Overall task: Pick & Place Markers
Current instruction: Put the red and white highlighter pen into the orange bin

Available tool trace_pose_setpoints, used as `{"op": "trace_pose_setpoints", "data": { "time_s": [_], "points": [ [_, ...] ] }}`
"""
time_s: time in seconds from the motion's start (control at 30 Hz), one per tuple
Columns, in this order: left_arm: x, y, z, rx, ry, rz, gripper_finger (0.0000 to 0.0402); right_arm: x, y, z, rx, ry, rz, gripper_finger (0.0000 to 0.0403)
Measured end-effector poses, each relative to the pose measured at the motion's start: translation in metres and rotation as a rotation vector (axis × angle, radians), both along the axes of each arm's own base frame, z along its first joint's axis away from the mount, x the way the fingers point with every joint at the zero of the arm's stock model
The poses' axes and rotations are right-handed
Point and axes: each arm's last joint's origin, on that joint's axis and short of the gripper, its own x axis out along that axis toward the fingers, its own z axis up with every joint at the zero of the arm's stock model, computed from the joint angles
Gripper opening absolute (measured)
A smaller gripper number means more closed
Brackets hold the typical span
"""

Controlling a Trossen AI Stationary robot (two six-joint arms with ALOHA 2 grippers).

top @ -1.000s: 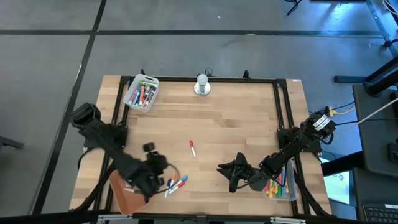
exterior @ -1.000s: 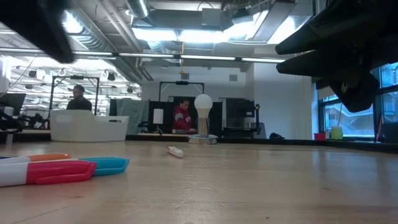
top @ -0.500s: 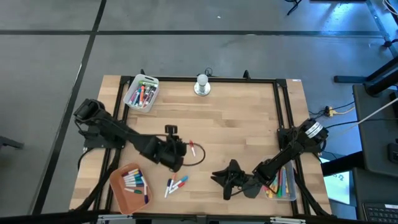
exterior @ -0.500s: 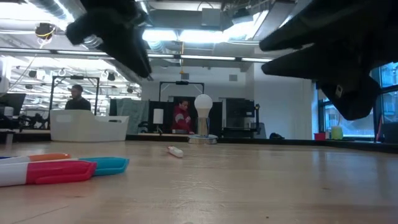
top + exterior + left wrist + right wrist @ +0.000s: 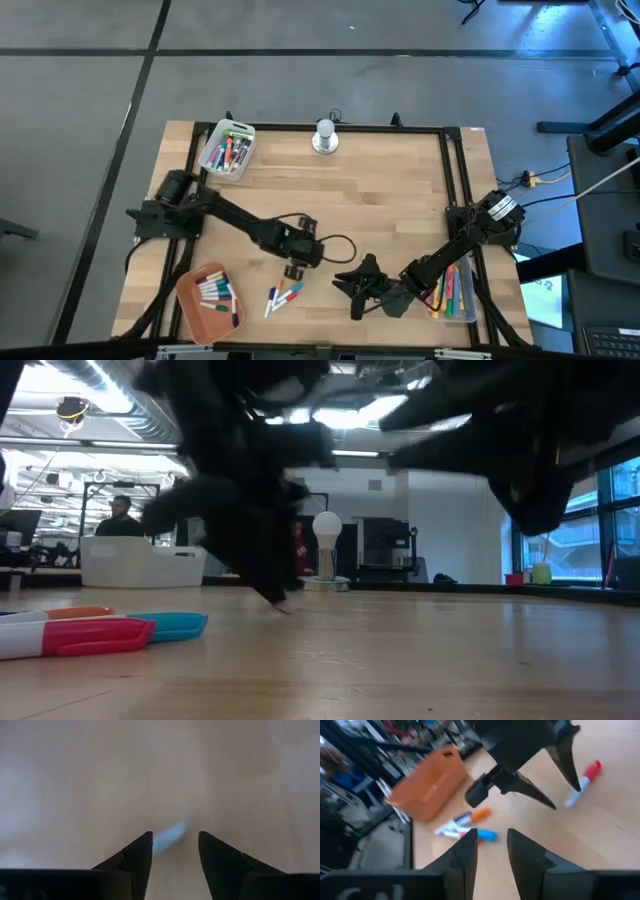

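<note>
High view puts left gripper (image 5: 298, 268) over the lone red-capped marker (image 5: 582, 782) mid-counter (image 5: 380, 200), jaws part open around it, not yet clamped. Next, judging: drop, close squarely, carry to orange tray (image 5: 190, 295). Right gripper (image 5: 350, 292) waits near, jaws apart. Marker itself hidden from above; left wrist view too blurred.

Your left gripper (image 5: 297, 268) has swung out from over the orange tray (image 5: 192, 297) and now hangs low over the middle of the table, fingers (image 5: 137, 857) parted. The lone red-capped marker (image 5: 583, 782) it passed over lies just beside those fingers. Your right gripper (image 5: 352, 292) has crept further inward, closer to the loose markers (image 5: 283, 297).
</note>
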Motion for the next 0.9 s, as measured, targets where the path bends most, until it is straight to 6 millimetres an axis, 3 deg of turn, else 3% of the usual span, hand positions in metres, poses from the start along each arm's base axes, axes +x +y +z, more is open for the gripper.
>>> {"op": "trace_pose_setpoints", "data": {
  "time_s": [0.23,0.4,0.7,0.9],
  "points": [
    [0.014,0.017,-0.014,0.009,0.011,-0.124,0.0181,-0.006,-0.017,-0.005,-0.035,0.182,-0.029,0.0107],
    [0.012,0.041,-0.015,-0.129,0.13,-0.124,0.0185,-0.006,-0.03,-0.012,-0.028,0.266,-0.086,0.0107],
    [0.008,0.083,-0.017,-0.326,0.216,-0.044,0.0168,0.008,-0.056,-0.014,-0.029,0.321,-0.113,0.0107],
    [0.005,0.093,-0.018,-0.307,0.246,-0.012,0.0124,0.024,-0.087,-0.015,-0.063,0.378,-0.116,0.0107]
  ]
}}
